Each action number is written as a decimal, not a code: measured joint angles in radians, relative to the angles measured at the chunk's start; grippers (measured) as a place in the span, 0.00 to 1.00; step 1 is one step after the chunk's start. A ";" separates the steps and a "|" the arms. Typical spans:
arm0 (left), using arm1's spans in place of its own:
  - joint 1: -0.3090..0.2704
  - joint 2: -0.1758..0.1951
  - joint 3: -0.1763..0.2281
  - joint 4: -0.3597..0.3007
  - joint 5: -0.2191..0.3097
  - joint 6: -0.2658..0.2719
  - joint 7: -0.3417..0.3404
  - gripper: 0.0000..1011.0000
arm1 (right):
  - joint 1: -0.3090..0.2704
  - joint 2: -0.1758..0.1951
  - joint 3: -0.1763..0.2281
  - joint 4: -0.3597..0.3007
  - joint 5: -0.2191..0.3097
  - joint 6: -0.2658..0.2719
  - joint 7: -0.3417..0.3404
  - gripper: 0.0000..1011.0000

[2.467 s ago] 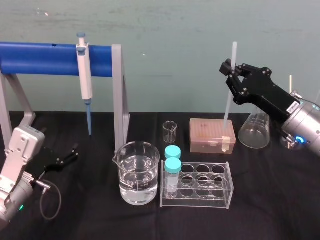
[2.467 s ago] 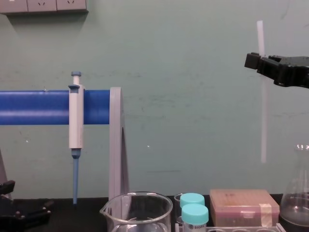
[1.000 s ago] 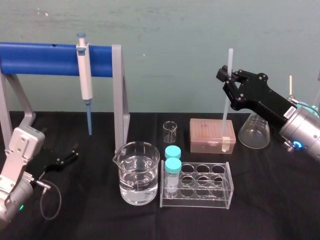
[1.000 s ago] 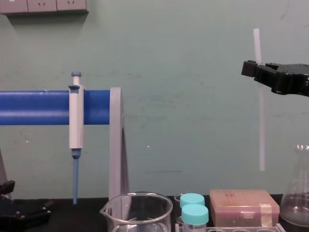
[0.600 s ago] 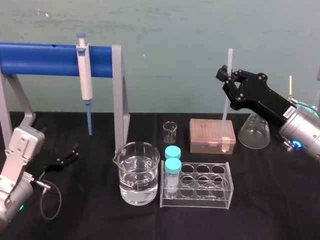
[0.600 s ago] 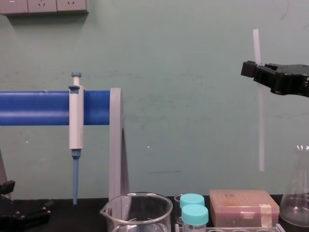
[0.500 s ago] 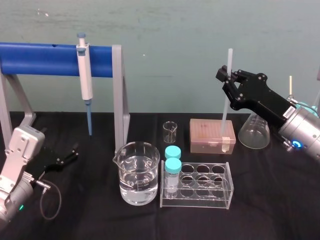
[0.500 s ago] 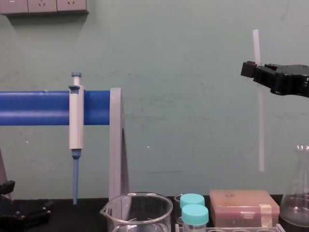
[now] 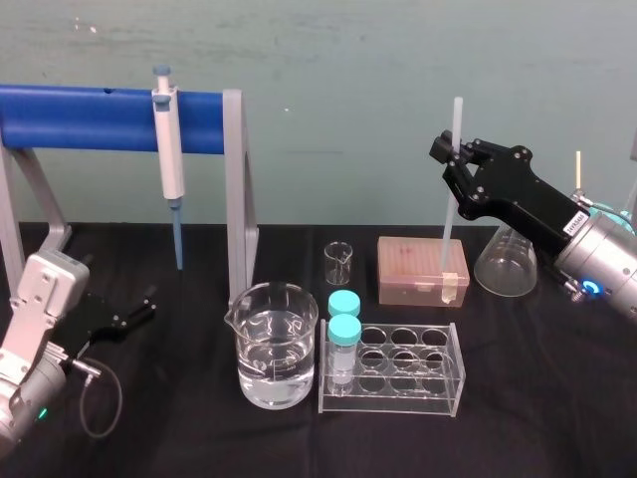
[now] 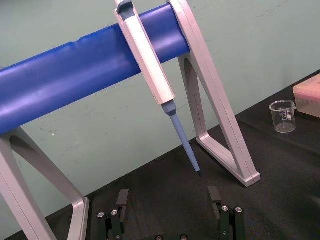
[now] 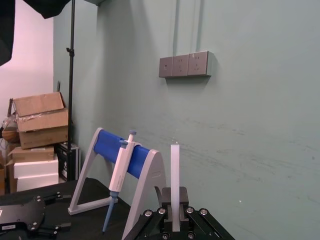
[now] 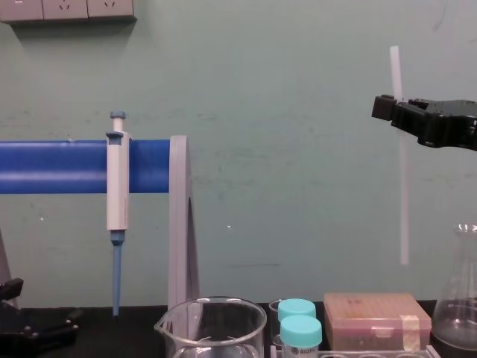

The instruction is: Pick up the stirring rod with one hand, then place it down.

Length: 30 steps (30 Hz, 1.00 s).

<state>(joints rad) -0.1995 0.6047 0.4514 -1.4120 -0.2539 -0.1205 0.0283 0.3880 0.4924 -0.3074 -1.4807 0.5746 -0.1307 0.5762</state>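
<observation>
we see right gripper [image 12: 387,109], partly cut off at the edge, clamping thin translucent rod [image 12: 403,209] | left gripper [image 10: 167,200] parked on table, fingers apart

Head looks down, chest looks level; both share the pipette [image 9: 170,149].

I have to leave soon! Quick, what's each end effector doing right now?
Left end effector: open, holding nothing, parked at the table's left.
Right end effector: closed on the stirring rod, held upright above the table.
</observation>
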 joint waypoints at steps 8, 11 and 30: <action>0.000 0.000 0.000 0.000 0.000 0.000 0.000 0.99 | -0.003 0.003 0.001 -0.002 -0.001 0.000 0.000 0.07; 0.000 0.000 0.000 0.000 0.000 0.000 0.000 0.99 | -0.005 0.003 0.001 -0.003 -0.001 0.000 0.000 0.07; 0.000 0.000 0.000 0.000 0.000 0.000 0.000 0.99 | -0.077 0.068 -0.007 -0.046 0.087 0.013 0.107 0.07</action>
<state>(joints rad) -0.1995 0.6047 0.4514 -1.4119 -0.2539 -0.1205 0.0283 0.3106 0.5606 -0.3145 -1.5263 0.6615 -0.1179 0.6829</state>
